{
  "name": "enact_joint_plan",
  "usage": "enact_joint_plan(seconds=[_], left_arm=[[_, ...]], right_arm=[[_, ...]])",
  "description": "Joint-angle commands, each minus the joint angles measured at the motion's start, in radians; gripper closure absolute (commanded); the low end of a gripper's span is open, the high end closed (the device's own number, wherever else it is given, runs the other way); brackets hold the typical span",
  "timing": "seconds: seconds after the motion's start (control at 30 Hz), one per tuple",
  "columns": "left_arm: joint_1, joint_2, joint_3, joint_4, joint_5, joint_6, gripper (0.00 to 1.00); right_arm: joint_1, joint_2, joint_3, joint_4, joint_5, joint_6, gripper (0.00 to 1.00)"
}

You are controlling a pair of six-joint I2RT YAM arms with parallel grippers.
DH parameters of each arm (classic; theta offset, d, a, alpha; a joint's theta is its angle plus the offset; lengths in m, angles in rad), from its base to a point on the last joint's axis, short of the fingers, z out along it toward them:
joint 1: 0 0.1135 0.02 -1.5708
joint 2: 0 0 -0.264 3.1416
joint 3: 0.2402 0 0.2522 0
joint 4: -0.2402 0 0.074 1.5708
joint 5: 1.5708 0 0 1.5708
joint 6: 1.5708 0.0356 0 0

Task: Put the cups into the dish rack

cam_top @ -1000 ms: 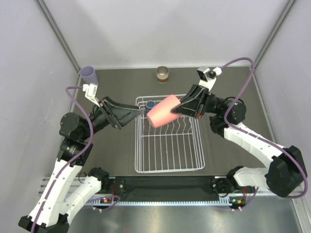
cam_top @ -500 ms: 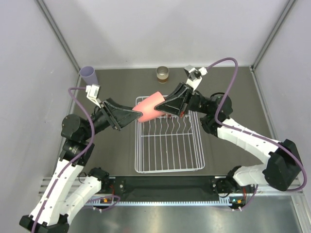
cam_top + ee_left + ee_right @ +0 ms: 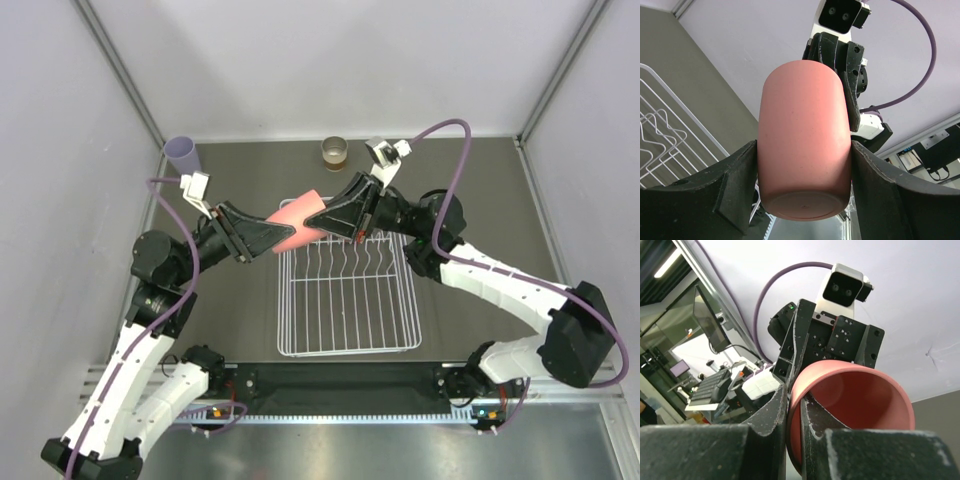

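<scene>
From above we are seeing the pink tumbler (image 3: 296, 217) hanging tilted over the far left corner of the dish rack (image 3: 283, 330). Only the right wrist view is showing the right gripper (image 3: 794, 407) pinching its rim, one finger inside. The left gripper (image 3: 804, 165) seems to be clamping its smooth matte sides near the base. We are counting three cups, this one, a lavender tumbler (image 3: 183, 152) and a brownish cup (image 3: 335, 152), and one rack.

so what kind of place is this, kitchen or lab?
Probably a lab test cell: left arm and right arm bolted to a dark table, plain white walls, office monitor visible from the right wrist.
</scene>
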Motion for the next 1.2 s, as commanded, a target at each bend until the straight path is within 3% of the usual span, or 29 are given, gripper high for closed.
enact_joint_plan(seconds=[0.0,0.03,0.07,0.1,0.13,0.2,0.3,0.33,0.47,0.53,0.8,1.0,1.17], left_arm=[[-0.009,-0.007,0.02,0.051,0.026,0.014,0.52],[-0.009,-0.005,0.026,0.037,0.025,0.02,0.68],[-0.009,-0.005,0.031,0.018,0.023,0.037,0.75],[-0.009,-0.003,0.04,-0.001,0.022,0.045,0.89],[-0.009,-0.002,0.046,-0.022,0.013,0.055,1.0],[-0.009,0.004,0.075,-0.111,-0.009,0.101,1.0],[-0.009,0.021,0.138,-0.304,-0.064,0.187,1.0],[-0.009,0.03,0.161,-0.372,-0.105,0.212,1.0],[-0.009,0.123,0.332,-0.697,-0.229,0.345,1.0],[-0.009,0.153,0.374,-0.827,-0.26,0.367,1.0],[-0.009,0.311,0.5,-1.099,-0.351,0.397,1.0],[-0.018,0.486,0.649,-1.273,-0.411,0.434,1.0],[-0.076,0.627,0.735,-1.34,-0.438,0.408,1.0]], right_arm=[[0.026,0.007,0.015,-0.003,0.025,-0.044,1.0],[0.026,-0.004,0.012,-0.025,0.026,-0.061,1.0],[0.026,-0.007,0.007,-0.04,0.029,-0.077,1.0],[0.024,-0.016,-0.004,-0.06,0.036,-0.09,1.0],[0.025,-0.03,-0.01,-0.106,0.04,-0.119,0.84],[0.024,-0.068,-0.037,-0.187,0.065,-0.176,0.58],[0.019,-0.113,-0.054,-0.324,0.133,-0.256,0.38],[0.015,-0.143,-0.054,-0.439,0.155,-0.32,0.26],[0.003,-0.209,0.011,-0.816,0.308,-0.474,0.01],[-0.004,-0.26,0.021,-1.001,0.42,-0.538,0.0],[-0.043,-0.456,-0.008,-1.435,0.767,-0.569,0.0],[-0.048,-0.458,0.035,-1.701,0.772,-0.571,0.0],[-0.048,-0.473,-0.028,-1.746,0.74,-0.566,0.0]])
